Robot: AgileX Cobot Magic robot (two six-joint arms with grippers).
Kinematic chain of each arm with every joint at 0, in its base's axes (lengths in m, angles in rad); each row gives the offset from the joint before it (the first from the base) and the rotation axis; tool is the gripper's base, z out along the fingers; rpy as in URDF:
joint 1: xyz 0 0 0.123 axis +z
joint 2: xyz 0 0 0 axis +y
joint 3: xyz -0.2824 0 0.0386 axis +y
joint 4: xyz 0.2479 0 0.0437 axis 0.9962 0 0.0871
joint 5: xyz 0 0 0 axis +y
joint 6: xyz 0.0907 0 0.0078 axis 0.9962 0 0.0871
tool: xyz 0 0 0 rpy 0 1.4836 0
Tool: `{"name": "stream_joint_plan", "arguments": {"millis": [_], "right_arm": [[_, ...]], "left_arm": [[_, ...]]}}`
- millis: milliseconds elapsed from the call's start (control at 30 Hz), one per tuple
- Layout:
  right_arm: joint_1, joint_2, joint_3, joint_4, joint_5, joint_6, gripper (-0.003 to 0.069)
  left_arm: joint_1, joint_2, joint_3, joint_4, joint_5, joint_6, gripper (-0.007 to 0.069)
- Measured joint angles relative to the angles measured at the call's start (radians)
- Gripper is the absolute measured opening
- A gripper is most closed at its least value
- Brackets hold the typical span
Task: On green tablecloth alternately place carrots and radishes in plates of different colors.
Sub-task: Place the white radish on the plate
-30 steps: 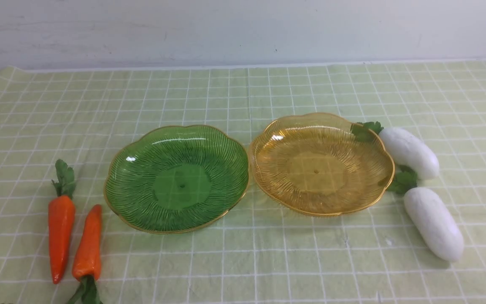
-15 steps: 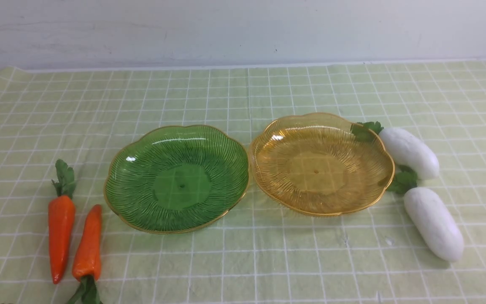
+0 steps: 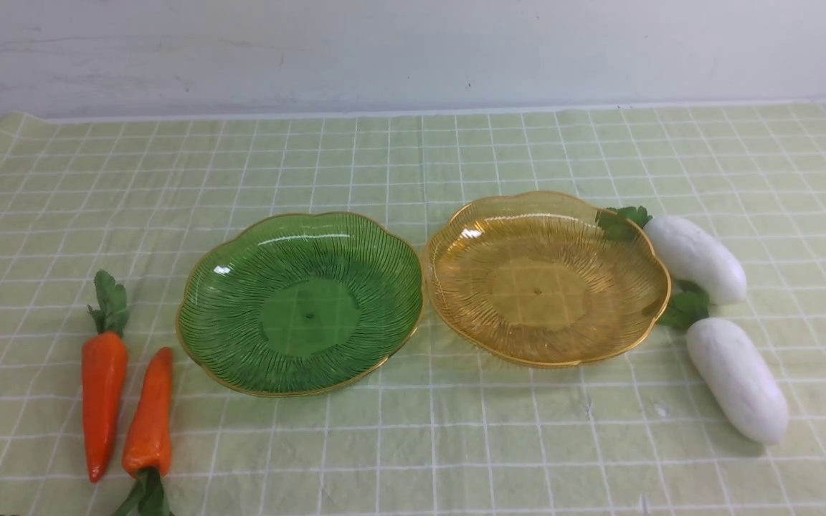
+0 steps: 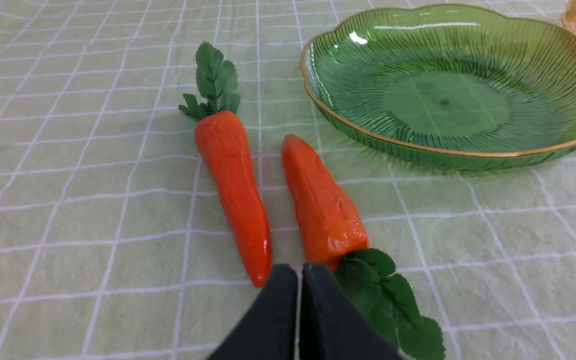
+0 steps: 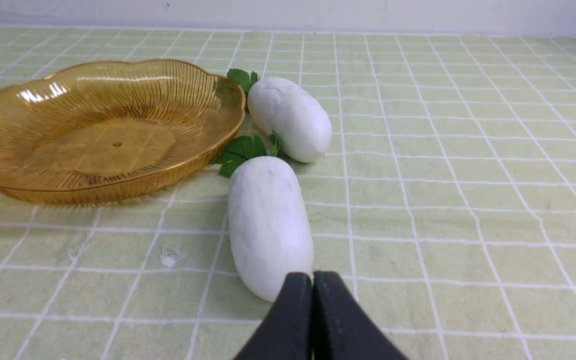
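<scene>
Orange and slim, 1 carrot (image 4: 233,175) points its thin tip at the left claw (image 4: 299,274), and the other carrot (image 4: 324,202) lies beside it with its fat end and leaves nearest the claw. Both lie long ways, running away from the claw. That claw is shut tight and holds nothing. The green plate (image 4: 333,85) is farther out past the carrots, on the fat one's side. The right claw (image 5: 312,281) is shut too, with nothing in it. The near radish (image 5: 269,225) lies just ahead of it, also long ways away from the claw, with the far radish (image 5: 290,117) beyond and the amber plate (image 5: 93,192) out beside them. So I think the left arm suits the carrots and the right arm the radishes, and each claw must open first. Only the front view shows both plates empty and side by side on the green tablecloth (image 3: 413,158). It shows no claws at all; only the wrist views do.
</scene>
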Motion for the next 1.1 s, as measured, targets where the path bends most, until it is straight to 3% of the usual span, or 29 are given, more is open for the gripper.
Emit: {"name": "stream_joint_plan", "arguments": {"millis": [100,167,200,367,433,567,900,1000,1100], "right_arm": [[0.0,0.0,0.0,0.001,0.0,0.001,-0.0015],[0.0,0.0,0.0,0.055,-0.008,0.037,-0.0015],[0.0,0.0,0.0,0.072,-0.01,0.044,-0.0015],[0.0,0.0,0.006,0.377,-0.02,0.171,-0.0015],[0.0,0.0,0.008,0.509,-0.025,0.209,-0.0015],[0.0,0.0,0.009,0.647,-0.034,0.233,-0.0015],[0.0,0.0,0.01,0.667,-0.078,0.231,-0.0015],[0.0,0.0,0.007,0.667,-0.099,0.187,-0.0015],[0.0,0.004,-0.082,0.651,-0.108,0.049,-0.0015]], "left_arm": [[0.003,0.0,0.0,-0.002,-0.006,-0.017,-0.0008],[0.003,0.0,0.0,-0.149,-0.012,-0.117,-0.0008],[0.003,0.0,0.0,-0.165,-0.013,-0.139,-0.0008],[0.003,0.0,0.0,-0.66,-0.015,-0.438,-0.0008],[0.003,0.0,0.0,-0.746,-0.028,-0.466,-0.0008],[0.003,0.0,0.0,-0.791,-0.063,-0.466,-0.0008],[0.003,0.008,-0.143,-0.795,-0.045,-0.248,-0.0008],[0.003,0.064,-0.207,-0.793,-0.016,-0.203,-0.0008],[0.003,0.219,-0.304,-0.758,0.102,-0.129,-0.0008]]}}
